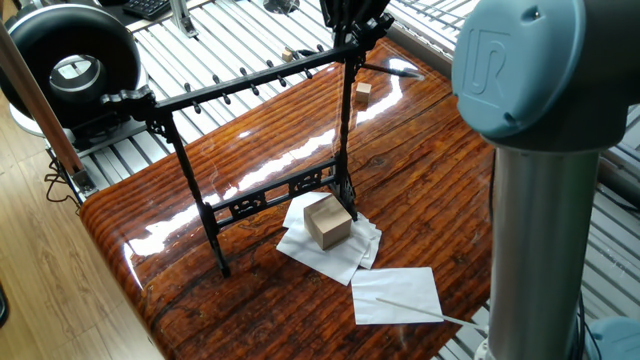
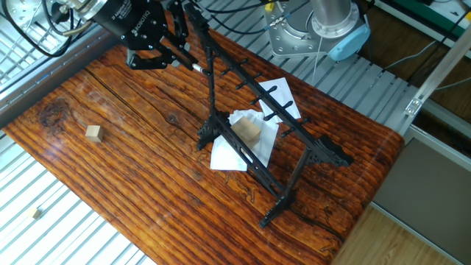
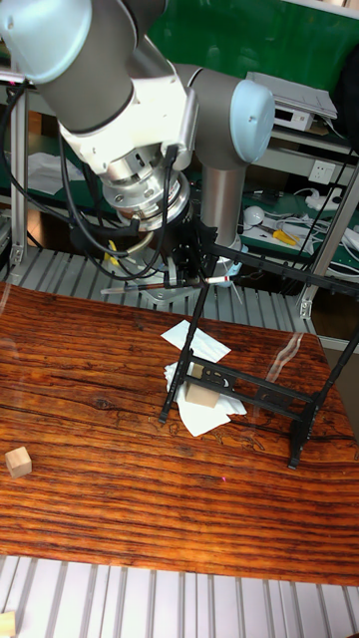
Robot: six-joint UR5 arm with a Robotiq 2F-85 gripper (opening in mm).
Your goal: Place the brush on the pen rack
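the claw [image 2: 171, 53] hangs at the far end of the pen rack [image 2: 254, 99], level with its top bar, its fingers pinching the brush [image 3: 165, 290] near one end. the brush lies nearly horizontal and pokes out sideways. that looks like a pose meant to hang the rod from one of the small pegs rather than stand it up. the rack stands upright on the table [image 1: 430, 190], legs straddling crumpled white paper [image 1: 330, 245] and a small wooden block [image 1: 327, 221]. a pale stick [image 1: 420, 309] lies apart on another sheet.
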